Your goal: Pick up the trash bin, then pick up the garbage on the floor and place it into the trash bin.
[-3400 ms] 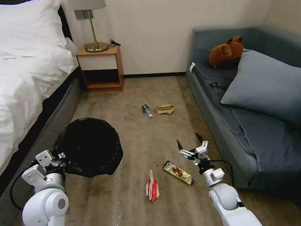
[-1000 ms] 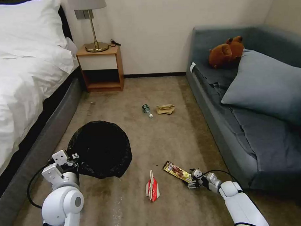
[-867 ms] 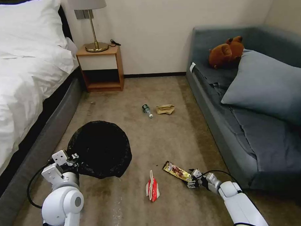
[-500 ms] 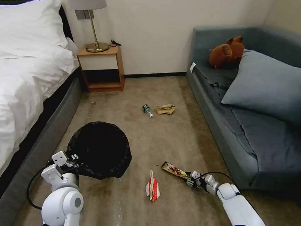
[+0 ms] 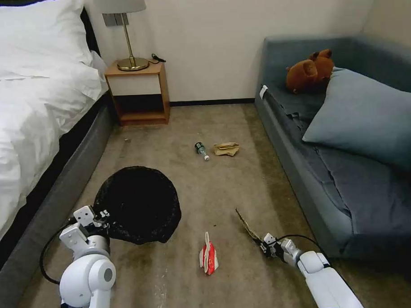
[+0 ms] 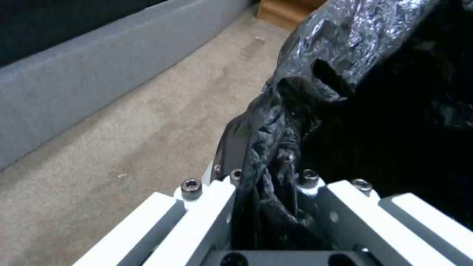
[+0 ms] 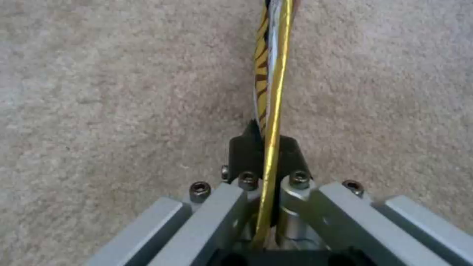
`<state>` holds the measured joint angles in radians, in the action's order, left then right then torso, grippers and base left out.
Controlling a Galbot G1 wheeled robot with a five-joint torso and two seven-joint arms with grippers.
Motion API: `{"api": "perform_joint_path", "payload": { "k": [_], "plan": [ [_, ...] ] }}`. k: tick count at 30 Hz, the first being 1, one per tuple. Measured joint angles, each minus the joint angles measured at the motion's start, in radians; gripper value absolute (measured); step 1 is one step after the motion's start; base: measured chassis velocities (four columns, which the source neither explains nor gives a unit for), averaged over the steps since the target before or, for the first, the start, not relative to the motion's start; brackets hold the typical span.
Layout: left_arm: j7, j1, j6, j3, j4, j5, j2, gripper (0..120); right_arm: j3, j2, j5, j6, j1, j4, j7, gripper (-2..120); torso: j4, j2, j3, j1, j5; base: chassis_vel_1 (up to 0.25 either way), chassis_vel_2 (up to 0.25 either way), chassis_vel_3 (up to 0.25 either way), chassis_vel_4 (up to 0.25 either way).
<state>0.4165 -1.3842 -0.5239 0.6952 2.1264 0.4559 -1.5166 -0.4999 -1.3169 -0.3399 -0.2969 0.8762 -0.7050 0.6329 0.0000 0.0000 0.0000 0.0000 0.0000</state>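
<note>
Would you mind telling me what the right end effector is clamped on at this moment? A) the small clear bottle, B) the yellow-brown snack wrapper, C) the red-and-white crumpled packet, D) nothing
B: the right end effector pinches the yellow-brown snack wrapper edge-on, still down at the beige carpet.

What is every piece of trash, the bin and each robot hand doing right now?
trash bin: held by its rim.
left gripper: jaws shut on the bin's bag.
snack wrapper: pinched, tilted on edge.
right gripper: jaws shut on the wrapper.
red-and-white packet: lying on carpet.
bottle: lying on its side.
tan paper: crumpled on carpet.
</note>
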Motion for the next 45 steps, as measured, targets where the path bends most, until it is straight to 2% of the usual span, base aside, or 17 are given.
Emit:
{"api": "perform_joint_path", "payload": {
  "k": [6, 15, 29, 30, 33, 36, 37, 41, 43, 45],
  "plan": [
    [0.0, 0.004, 0.0, -0.002, -0.001, -0.001, -0.001, 2, 0.001, 0.002, 0.012, 0.001, 0.004, -0.015, -0.014, 0, -0.0002, 0.0, 0.0, 0.0, -0.0001, 0.0, 0.0, 0.0, 0.0],
    [0.0, 0.002, 0.0, -0.007, 0.006, 0.0, -0.001, 2, 0.031, 0.008, 0.07, -0.029, 0.034, -0.116, -0.056, 0, 0.0, 0.0, 0.0, 0.0, 0.0, 0.0, 0.0, 0.0, 0.0],
    [-0.002, -0.008, 0.007, 0.008, 0.015, 0.006, -0.003, 2, 0.086, 0.011, 0.128, -0.111, 0.05, -0.217, -0.222, 0, -0.0001, 0.0, 0.0, 0.0, 0.0, 0.0, 0.0, 0.0, 0.0],
    [-0.002, -0.008, 0.01, 0.007, 0.012, 0.006, -0.004, 2, 0.106, 0.011, 0.151, -0.13, 0.05, -0.251, -0.261, 0, 0.0, 0.0, 0.0, 0.0, -0.0001, 0.0, 0.0, 0.0, 0.0],
    [-0.002, -0.008, 0.011, 0.005, 0.011, 0.006, -0.006, 2, 0.122, 0.013, 0.169, -0.135, 0.051, -0.28, -0.283, 0, 0.0001, 0.0, 0.0, 0.0, 0.0, 0.0, 0.0, 0.0, 0.0],
    [-0.002, -0.002, 0.014, 0.003, -0.002, 0.006, -0.007, 2, 0.19, 0.03, 0.221, -0.136, 0.057, -0.406, -0.341, 0, 0.0, 0.0, 0.0, 0.0, -0.0002, 0.0, 0.0, 0.0, 0.0],
    [-0.002, -0.002, 0.014, 0.003, -0.002, 0.006, -0.007, 2, 0.19, 0.03, 0.221, -0.136, 0.057, -0.406, -0.341, 0, 0.0, 0.0, 0.0, 0.0, -0.0002, 0.0, 0.0, 0.0, 0.0],
    [-0.002, 0.008, 0.018, 0.006, -0.027, 0.007, -0.007, 2, 0.257, 0.058, 0.259, -0.106, 0.067, -0.544, -0.379, 0, 0.0, 0.0, 0.0, 0.0, 0.0, 0.0, 0.0, 0.0, 0.0],
    [-0.002, 0.013, 0.02, 0.006, -0.042, 0.007, -0.008, 2, 0.312, 0.097, 0.282, -0.075, 0.07, -0.649, -0.404, 0, 0.0002, 0.0, 0.0, 0.0, -0.0001, 0.0, 0.0, 0.0, 0.0],
    [-0.003, 0.015, 0.021, 0.006, -0.047, 0.007, -0.008, 2, 0.333, 0.119, 0.29, -0.064, 0.069, -0.682, -0.414, 0, 0.0002, 0.0, 0.0, 0.0, 0.0, 0.0, 0.0, 0.0, 0.0]
  ]
}}
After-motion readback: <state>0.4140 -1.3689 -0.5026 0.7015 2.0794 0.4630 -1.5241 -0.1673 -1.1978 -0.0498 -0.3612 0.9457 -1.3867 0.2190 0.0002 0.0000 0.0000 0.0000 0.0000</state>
